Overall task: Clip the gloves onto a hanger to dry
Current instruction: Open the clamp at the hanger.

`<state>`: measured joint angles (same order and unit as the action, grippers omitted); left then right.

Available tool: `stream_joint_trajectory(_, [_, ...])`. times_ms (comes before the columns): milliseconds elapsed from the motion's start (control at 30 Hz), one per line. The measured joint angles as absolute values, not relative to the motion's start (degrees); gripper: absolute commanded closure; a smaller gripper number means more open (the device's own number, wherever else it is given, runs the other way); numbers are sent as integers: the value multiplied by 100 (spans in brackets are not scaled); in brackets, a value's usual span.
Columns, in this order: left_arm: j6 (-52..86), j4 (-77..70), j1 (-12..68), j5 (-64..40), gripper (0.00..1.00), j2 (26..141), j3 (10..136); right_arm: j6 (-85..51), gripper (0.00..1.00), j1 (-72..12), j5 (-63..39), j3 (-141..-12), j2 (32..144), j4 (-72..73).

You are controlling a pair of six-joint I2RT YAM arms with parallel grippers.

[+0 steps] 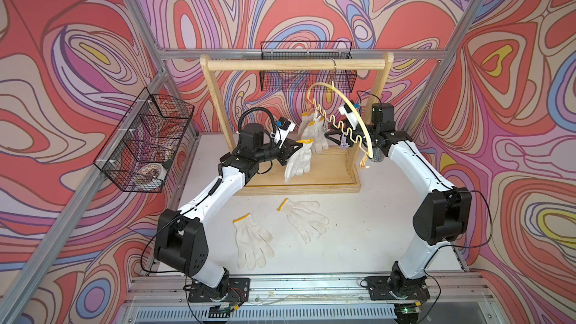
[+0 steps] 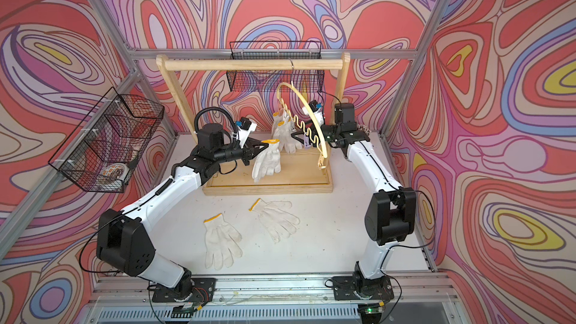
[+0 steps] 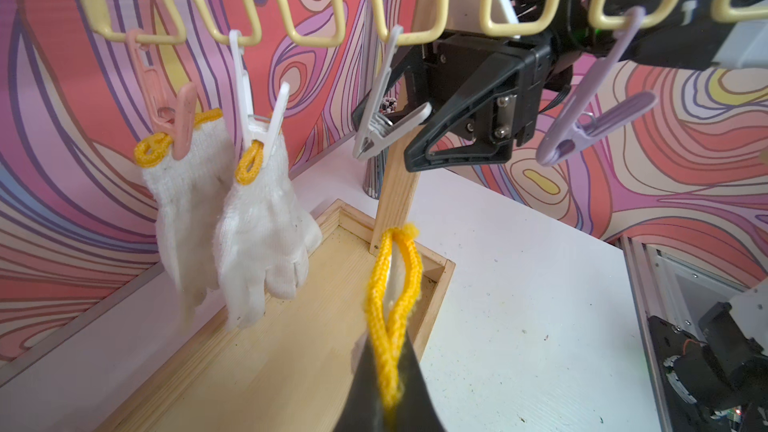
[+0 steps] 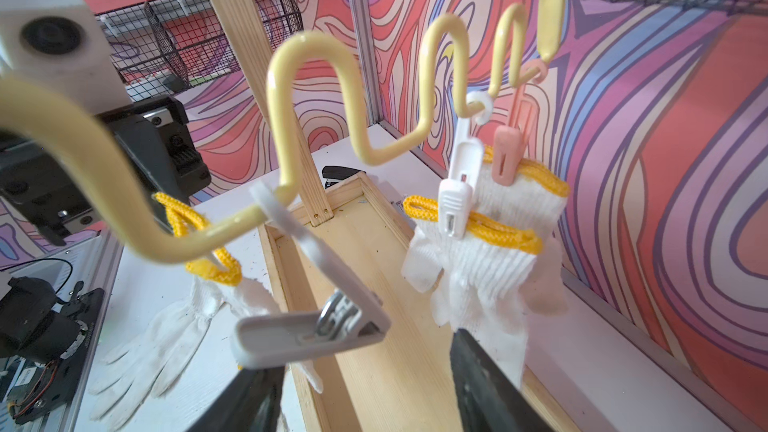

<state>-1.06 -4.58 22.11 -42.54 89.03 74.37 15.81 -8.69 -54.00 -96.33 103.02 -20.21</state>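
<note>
One glove (image 1: 298, 163) hangs long axis vertical, yellow cuff up, fingers down, cuff clenched in left hand (image 1: 294, 147), just beside hanger (image 3: 316, 41), which is tilted on wooden rail (image 1: 280, 65). Right hand (image 4: 357, 355) released, grey clip (image 4: 307, 334) between its parted jaws. Two gloves (image 1: 252, 238) flat on white worktop (image 1: 374, 229); swirl-patterned walls (image 1: 311, 4).

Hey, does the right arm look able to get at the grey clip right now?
Probably yes: the right gripper is open, the grey clip hangs right at its jaws, and nothing stands between them.
</note>
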Motion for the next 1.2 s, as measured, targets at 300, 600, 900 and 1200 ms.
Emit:
stream_joint_trajectory(300, [32, -744, 2213, -4746, 100, 9002, 7437, 1693, 38, -869, -5776, -9719, 10337, -2029])
stream_joint_trajectory(600, [130, -858, 2211, -5046, 100, 9039, 7437, 1817, 39, -869, -6088, -10243, 10495, -2021])
stream_joint_trajectory(900, [207, -945, 2211, -5207, 100, 9063, 7437, 1992, 39, -869, -6418, -10307, 10541, -2023])
stream_joint_trajectory(1200, [237, -974, 2211, -5282, 100, 9085, 7437, 2078, 40, -869, -6632, -10307, 10549, -2034])
